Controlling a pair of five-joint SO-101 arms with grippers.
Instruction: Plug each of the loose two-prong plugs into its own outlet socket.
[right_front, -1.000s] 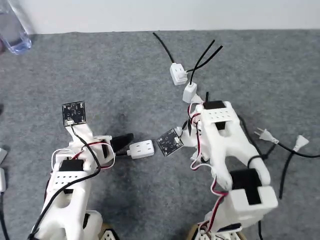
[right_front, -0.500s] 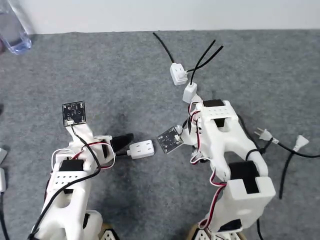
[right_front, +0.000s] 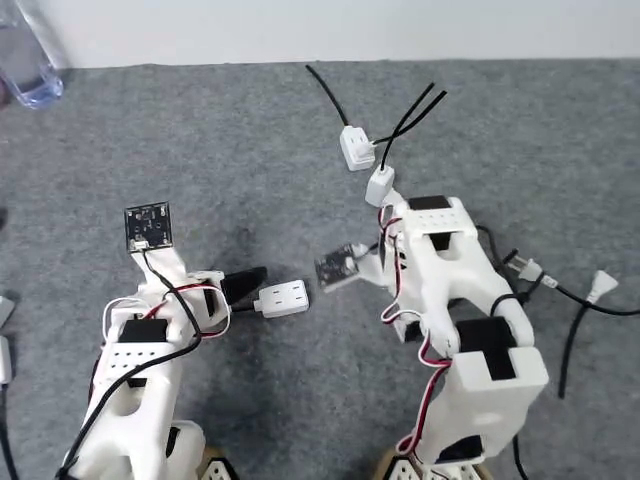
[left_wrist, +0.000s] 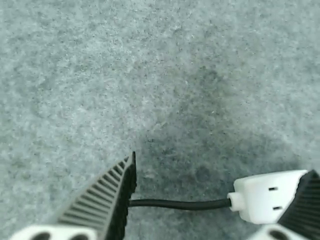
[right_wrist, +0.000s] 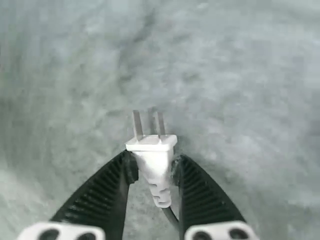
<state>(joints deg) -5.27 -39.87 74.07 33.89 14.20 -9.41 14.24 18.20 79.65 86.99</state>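
A white outlet socket (right_front: 282, 298) on a black cord lies on the grey carpet in front of the left arm. In the left wrist view this socket (left_wrist: 265, 200) rests against one finger of my left gripper (left_wrist: 220, 167), which stands open, the cord crossing the gap. My right gripper (right_wrist: 152, 160) is shut on a white two-prong plug (right_wrist: 151, 150), prongs pointing away over the carpet. From above, the right arm (right_front: 440, 260) hides that plug. A second white socket (right_front: 355, 148) lies farther back, with a white plug (right_front: 380, 185) beside it.
Two loose plugs (right_front: 528, 268) (right_front: 603, 285) on black cords lie to the right of the right arm. A clear bottle (right_front: 25, 60) stands at the far left corner. Each arm's wrist camera board (right_front: 148, 226) (right_front: 338, 266) sticks out sideways.
The right arm has shifted a little, its wrist camera board moving slightly toward the back. The left arm and its socket have stayed put.
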